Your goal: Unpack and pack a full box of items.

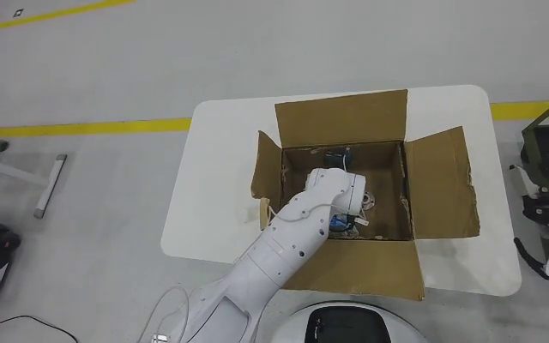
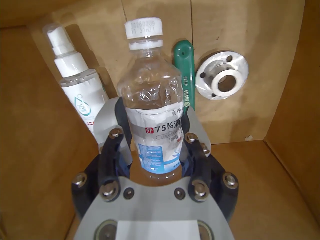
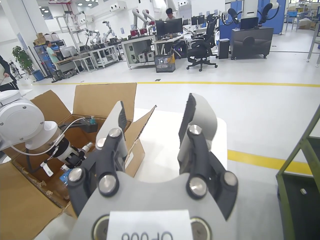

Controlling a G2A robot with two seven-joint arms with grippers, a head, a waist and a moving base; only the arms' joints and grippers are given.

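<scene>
Left claw (image 2: 153,116) grips the bottle (image 2: 150,88) at its labelled middle, deep in the box (image 1: 442,184), likely to lift it clear. Just beyond the claw lie a spray bottle (image 2: 75,76) and metal flange (image 2: 222,74). Right claw (image 3: 156,106) released, outside the box.

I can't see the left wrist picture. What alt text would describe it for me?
Two robot fingers grip a clear plastic bottle inside a cardboard box. Nearby in the box lie a white spray bottle, a green-handled tool and a round metal flange.
</scene>
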